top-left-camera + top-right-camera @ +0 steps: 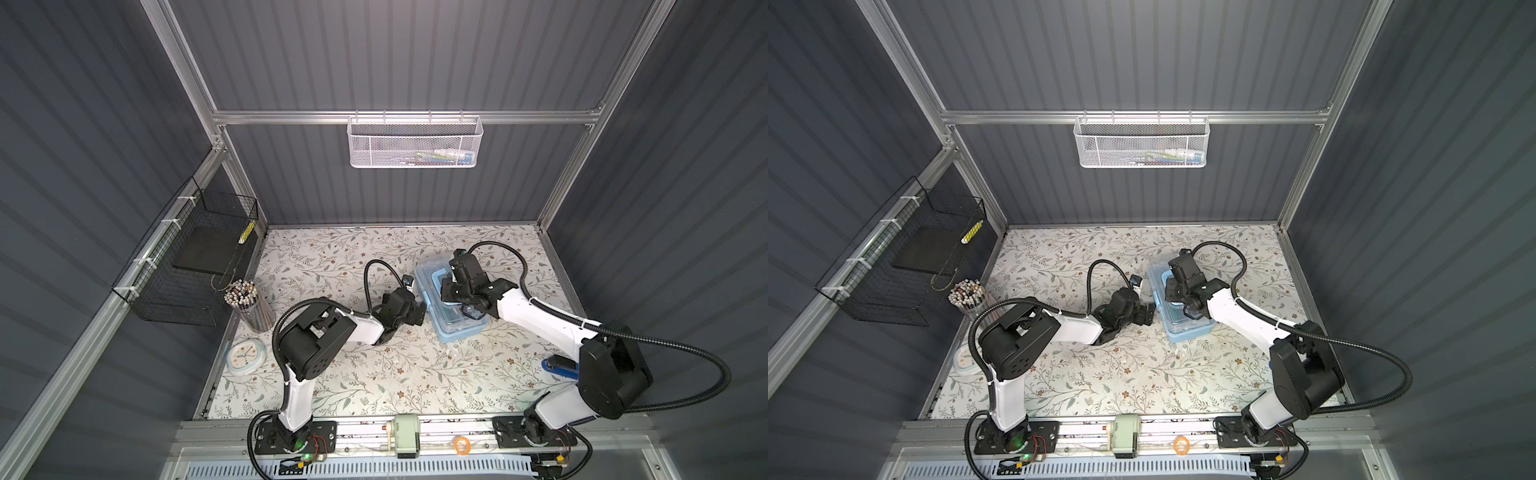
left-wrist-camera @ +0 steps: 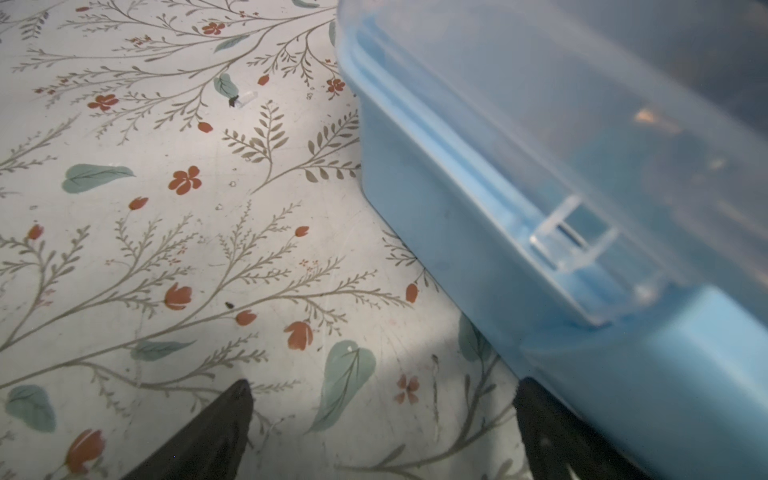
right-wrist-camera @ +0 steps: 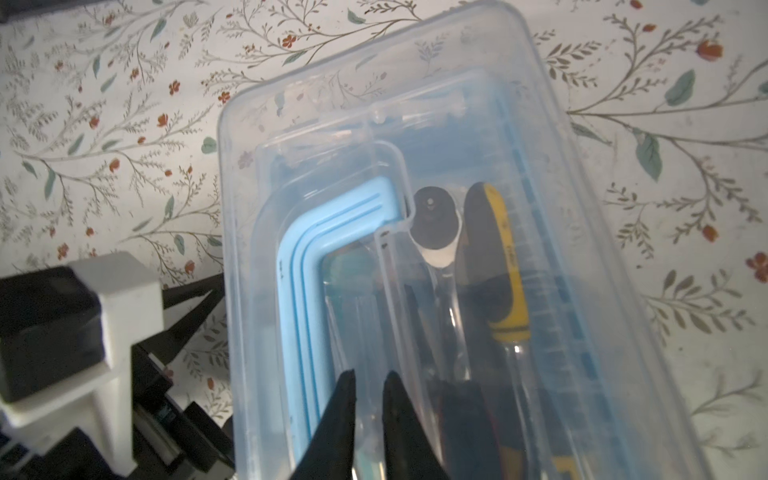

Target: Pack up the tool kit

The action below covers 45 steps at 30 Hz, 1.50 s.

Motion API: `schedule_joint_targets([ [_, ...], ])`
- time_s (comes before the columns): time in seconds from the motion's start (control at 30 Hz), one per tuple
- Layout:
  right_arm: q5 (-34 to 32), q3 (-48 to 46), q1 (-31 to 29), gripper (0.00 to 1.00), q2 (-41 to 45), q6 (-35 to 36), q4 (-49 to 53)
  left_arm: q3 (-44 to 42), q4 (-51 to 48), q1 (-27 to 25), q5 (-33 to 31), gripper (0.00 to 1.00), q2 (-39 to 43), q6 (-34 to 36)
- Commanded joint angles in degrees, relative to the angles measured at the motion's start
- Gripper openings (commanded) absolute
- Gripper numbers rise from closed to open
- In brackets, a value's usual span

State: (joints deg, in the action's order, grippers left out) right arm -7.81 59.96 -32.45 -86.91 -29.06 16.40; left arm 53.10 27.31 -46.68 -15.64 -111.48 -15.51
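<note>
Both top views: light-blue plastic box with clear lid (image 1: 457,332) (image 1: 1187,332) sits on flowery table (image 1: 374,374), right of middle.
Left wrist view: left gripper (image 2: 384,392) jaws wide apart, one finger just beside box wall.
Right wrist view: right gripper (image 3: 369,376) jaws a little apart above lid, next to blue arched plastic handle (image 3: 299,270); yellow-black tool (image 3: 505,257), round-headed metal ratchet (image 3: 432,224) inside.

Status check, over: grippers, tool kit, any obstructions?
Left gripper wide open beside tool kit box. Right gripper slightly parted above clear lid, holding nothing. Lid on, tools inside. No obstruction seen.
</note>
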Motion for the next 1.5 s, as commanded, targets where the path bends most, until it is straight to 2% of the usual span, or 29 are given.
schedule_joint_targets([
  [0.0, 3.5, -2.1, -2.0, 0.40, -0.9, -2.5, 9.3, 0.7, 2.4, -1.0, 0.1, 1.00, 4.8, 0.3],
  [0.07, 3.4, -1.9, -1.3, 0.44, 1.0, -2.6, 7.8, 1.0, -0.3, -0.9, -0.2, 1.00, 5.6, 0.4],
  [0.2, 2.2, 0.8, -0.3, 0.61, 3.2, -1.2, 8.1, 1.1, -4.0, -0.7, -1.2, 1.00, 6.7, 0.5],
  [0.33, 1.4, 3.2, 0.3, 0.88, 5.3, 0.6, 8.7, 0.1, -5.9, -0.5, -2.9, 1.00, 8.9, 0.1],
  [0.37, 1.5, 3.4, 0.6, 0.98, 6.0, 0.9, 8.4, 0.0, -6.5, -0.5, -3.4, 1.00, 9.6, 0.2],
  [0.6, -1.0, 0.7, 3.2, 0.99, 15.4, 4.3, 4.3, -2.8, -9.9, 1.4, -6.6, 1.00, 15.0, 0.7],
  [0.77, -7.8, -3.7, 5.0, 0.99, 23.8, 12.2, 2.9, -5.7, -11.2, 4.2, -8.0, 1.00, 18.3, 0.5],
  [0.87, -13.8, -9.0, 7.3, 0.99, 29.5, 16.9, -0.4, -7.7, -11.8, 5.3, -11.0, 1.00, 20.5, 1.3],
  [1.03, -17.2, -23.9, 14.5, 0.99, 38.1, 25.6, -16.0, -10.8, -13.2, 7.2, -16.3, 1.00, 24.0, 1.1],
  [1.13, -17.4, -32.2, 19.6, 0.99, 40.8, 26.9, -26.6, -12.1, -13.3, 8.2, -17.3, 1.00, 25.2, -0.5],
  [1.27, -14.2, -40.4, 26.1, 0.99, 39.2, 26.3, -40.8, -13.4, -13.7, 9.0, -19.4, 1.00, 26.5, -1.2],
  [1.47, -11.3, -45.8, 29.9, 0.99, 24.8, 24.6, -58.6, -15.0, -14.9, 12.1, -21.3, 1.00, 28.6, -1.1],
])
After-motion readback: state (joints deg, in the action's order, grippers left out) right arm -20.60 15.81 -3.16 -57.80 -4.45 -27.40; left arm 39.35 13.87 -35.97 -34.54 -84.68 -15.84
